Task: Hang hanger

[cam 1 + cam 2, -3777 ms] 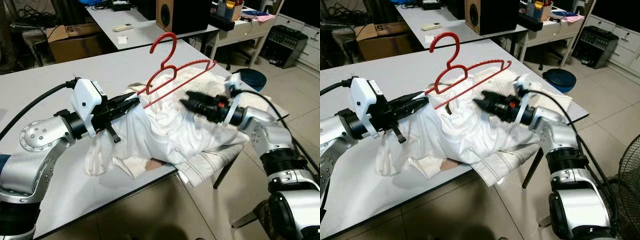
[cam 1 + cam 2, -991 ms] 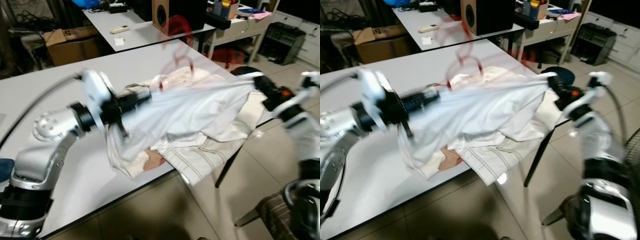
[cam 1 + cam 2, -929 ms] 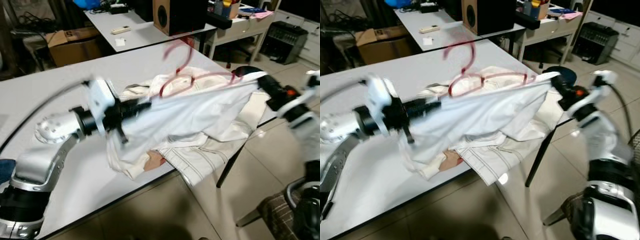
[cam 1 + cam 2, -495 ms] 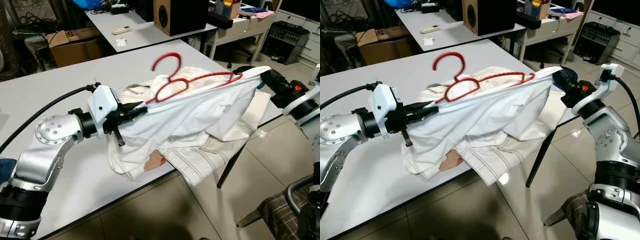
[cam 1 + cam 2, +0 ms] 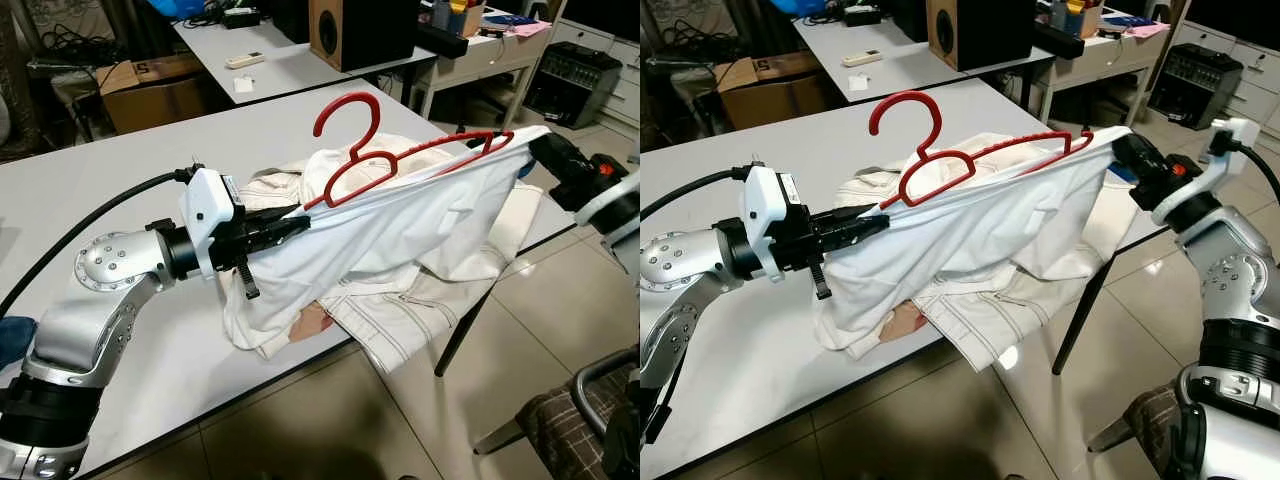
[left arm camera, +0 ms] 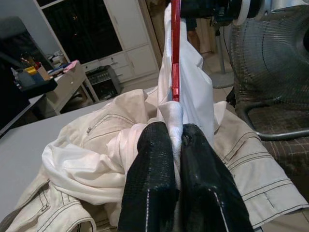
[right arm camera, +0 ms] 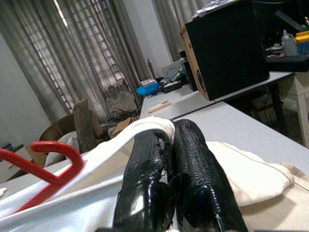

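Note:
A red plastic hanger (image 5: 385,160) sits inside a white shirt (image 5: 400,225), its hook standing up above the collar. The shirt is stretched in the air over the table (image 5: 120,170) between both arms. My left gripper (image 5: 300,222) is shut on the shirt's left shoulder, over the hanger's end. In the left wrist view its fingers (image 6: 149,179) pinch white cloth, with the red hanger bar (image 6: 175,48) running away from them. My right gripper (image 5: 537,148) is shut on the shirt's other shoulder past the table's right edge; its fingers (image 7: 145,169) clamp white cloth.
A cream garment (image 5: 400,320) lies crumpled under the shirt and hangs over the table's front edge. A black speaker (image 5: 360,30) stands on a second table behind, beside a cardboard box (image 5: 150,85). A chair (image 5: 590,410) stands on the floor at lower right.
The right gripper has drawn the shirt taut and risen a little higher. The right gripper has moved further right. The motion blur has settled.

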Available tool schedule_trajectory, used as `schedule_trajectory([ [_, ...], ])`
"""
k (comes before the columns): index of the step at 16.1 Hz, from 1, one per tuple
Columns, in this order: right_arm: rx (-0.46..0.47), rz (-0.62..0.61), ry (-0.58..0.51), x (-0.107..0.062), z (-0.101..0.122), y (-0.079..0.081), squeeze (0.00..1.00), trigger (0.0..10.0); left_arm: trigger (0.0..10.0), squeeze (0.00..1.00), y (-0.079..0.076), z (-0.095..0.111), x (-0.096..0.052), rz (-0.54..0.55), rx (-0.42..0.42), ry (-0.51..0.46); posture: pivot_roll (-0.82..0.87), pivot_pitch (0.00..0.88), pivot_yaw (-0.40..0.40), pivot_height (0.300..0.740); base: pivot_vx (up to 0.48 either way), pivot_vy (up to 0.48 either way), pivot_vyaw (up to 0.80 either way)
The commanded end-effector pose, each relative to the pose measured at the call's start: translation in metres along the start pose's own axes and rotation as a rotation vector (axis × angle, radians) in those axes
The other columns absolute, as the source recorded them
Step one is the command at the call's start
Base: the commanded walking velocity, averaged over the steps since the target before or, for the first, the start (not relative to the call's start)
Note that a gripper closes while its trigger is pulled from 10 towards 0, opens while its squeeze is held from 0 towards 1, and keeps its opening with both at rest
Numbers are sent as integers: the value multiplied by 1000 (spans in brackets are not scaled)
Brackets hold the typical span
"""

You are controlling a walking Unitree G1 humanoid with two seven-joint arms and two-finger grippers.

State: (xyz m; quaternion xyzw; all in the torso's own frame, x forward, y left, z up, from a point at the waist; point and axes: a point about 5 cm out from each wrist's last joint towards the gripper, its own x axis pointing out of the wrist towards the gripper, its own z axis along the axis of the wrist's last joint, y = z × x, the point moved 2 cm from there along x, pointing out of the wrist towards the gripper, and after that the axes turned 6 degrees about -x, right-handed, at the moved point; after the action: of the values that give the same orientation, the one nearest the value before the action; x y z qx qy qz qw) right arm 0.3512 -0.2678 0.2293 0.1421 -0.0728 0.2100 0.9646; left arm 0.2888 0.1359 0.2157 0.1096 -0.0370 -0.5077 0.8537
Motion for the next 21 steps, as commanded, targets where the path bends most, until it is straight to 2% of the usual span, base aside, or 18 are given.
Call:
schedule_trajectory([
  [1,-25,15,-20,1,11,4,0,0,0,0,1,-3,-3,5,10,30,-76,0,58,740,0,0,0],
  [2,-24,21,-23,2,12,6,0,0,0,0,0,-8,-4,-3,23,65,-76,0,58,740,0,0,0],
  [4,-30,50,-30,5,16,13,0,0,0,0,6,-29,-5,36,97,215,-78,0,59,740,0,0,0],
  [6,-35,75,-33,6,19,20,0,0,0,0,11,-33,-4,73,122,246,-78,0,59,740,0,0,0],
  [7,-43,91,-33,6,22,24,0,0,0,0,10,-32,-2,69,122,237,-83,0,62,740,0,0,0],
  [8,-68,107,-26,6,25,28,0,0,0,0,5,-26,4,40,98,176,-87,0,65,740,0,0,0],
  [9,-75,106,-27,6,26,29,0,0,0,0,2,-25,5,20,91,170,-87,0,65,740,0,0,0],
  [10,-68,109,-57,7,34,31,0,0,0,0,-1,-33,3,-14,110,226,-87,0,65,740,0,0,0],
  [11,-40,123,-104,7,44,33,0,0,0,0,9,-40,-1,48,154,282,-88,0,68,740,0,0,0],
  [12,-49,135,-107,6,48,34,0,0,0,0,23,-41,-4,157,170,304,-88,0,66,740,0,0,0],
  [14,-62,123,-77,3,43,32,0,0,0,0,45,-36,-14,314,156,301,-82,0,60,740,0,0,0],
  [15,-56,122,-77,3,42,32,0,0,0,0,50,-38,-19,338,174,337,-82,0,60,740,0,0,0],
  [17,-31,137,-102,3,46,36,0,0,0,0,53,-46,-26,334,237,437,-81,0,60,740,0,0,0],
  [18,-29,158,-98,5,46,41,0,0,0,0,49,-47,-22,285,294,463,-81,0,60,740,0,0,0],
  [20,-28,162,-84,7,42,44,0,0,0,0,36,-46,-11,180,313,433,-88,0,61,740,0,0,0],
  [21,-26,165,-83,8,41,46,0,0,0,0,23,-41,1,107,279,355,-88,0,61,740,0,0,0],
])
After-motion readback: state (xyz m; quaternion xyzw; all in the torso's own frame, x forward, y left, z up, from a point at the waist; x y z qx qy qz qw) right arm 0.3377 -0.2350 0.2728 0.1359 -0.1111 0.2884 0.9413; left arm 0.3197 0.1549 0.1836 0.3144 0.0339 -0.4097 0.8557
